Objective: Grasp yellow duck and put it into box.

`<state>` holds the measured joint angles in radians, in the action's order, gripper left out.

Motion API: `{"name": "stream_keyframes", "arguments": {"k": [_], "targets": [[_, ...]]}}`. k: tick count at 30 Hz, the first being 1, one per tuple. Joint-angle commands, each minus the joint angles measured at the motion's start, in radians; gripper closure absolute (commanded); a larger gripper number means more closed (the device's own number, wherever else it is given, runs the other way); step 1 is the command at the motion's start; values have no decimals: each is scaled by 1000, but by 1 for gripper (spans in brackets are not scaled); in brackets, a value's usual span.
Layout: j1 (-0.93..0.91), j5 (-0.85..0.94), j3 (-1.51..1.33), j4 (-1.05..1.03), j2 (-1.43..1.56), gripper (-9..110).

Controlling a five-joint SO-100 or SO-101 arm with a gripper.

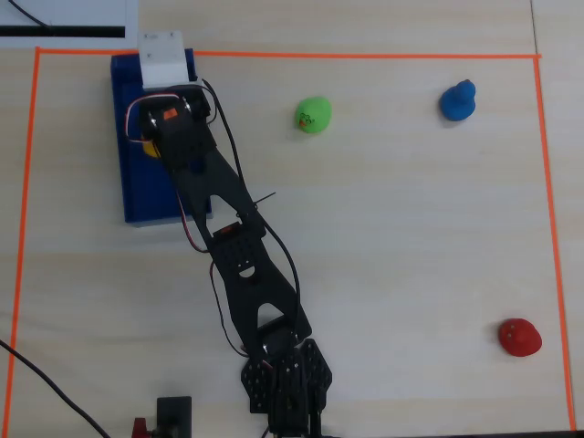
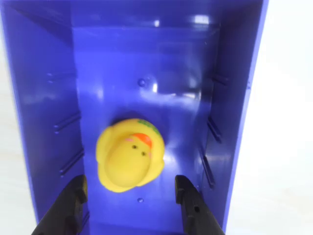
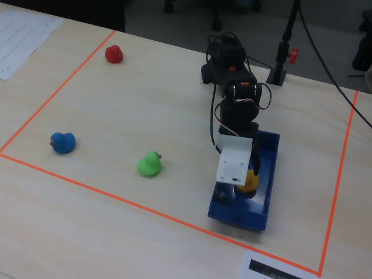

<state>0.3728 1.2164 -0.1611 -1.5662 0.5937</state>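
Note:
The yellow duck [image 2: 129, 156] lies on the floor of the dark blue box [image 2: 44, 98], beak side up. My gripper [image 2: 129, 188] is open above it, one black finger on each side of the duck and neither touching it. In the overhead view the box [image 1: 137, 196] sits at the top left, and only a sliver of the duck [image 1: 151, 149] shows beside the arm's wrist. In the fixed view the duck [image 3: 250, 182] shows inside the box [image 3: 270, 151] just below the white wrist camera housing [image 3: 234, 163].
A green duck [image 1: 313, 116], a blue duck [image 1: 457, 101] and a red duck [image 1: 519, 337] stand on the wooden table inside an orange tape border [image 1: 274, 55]. The arm's base [image 1: 285, 383] is at the bottom centre of the overhead view.

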Motion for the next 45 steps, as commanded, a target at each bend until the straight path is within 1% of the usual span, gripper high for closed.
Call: {"name": "stream_keyframes", "arguments": {"k": [1, 3, 6, 8, 9, 14, 16, 19, 23, 25, 30, 35, 45], "targets": [[11, -11, 84, -12, 35, 80], [5, -11, 115, -26, 44, 82], [-17, -23, 193, -37, 92, 89], [-32, -25, 202, -37, 156, 99], [-41, -25, 192, -38, 196, 101], [-95, -29, -29, -114, 497, 101], [-124, -38, -235, -124, 675, 101], [-178, -28, -630, -114, 957, 101], [-273, 48, -1299, 49, 1387, 101], [-321, 95, -1582, 97, 1578, 101], [-377, 156, -2089, 155, 1940, 101], [-379, 216, -2479, 239, 2235, 101], [-321, 242, -2852, 210, 2642, 101]]}}
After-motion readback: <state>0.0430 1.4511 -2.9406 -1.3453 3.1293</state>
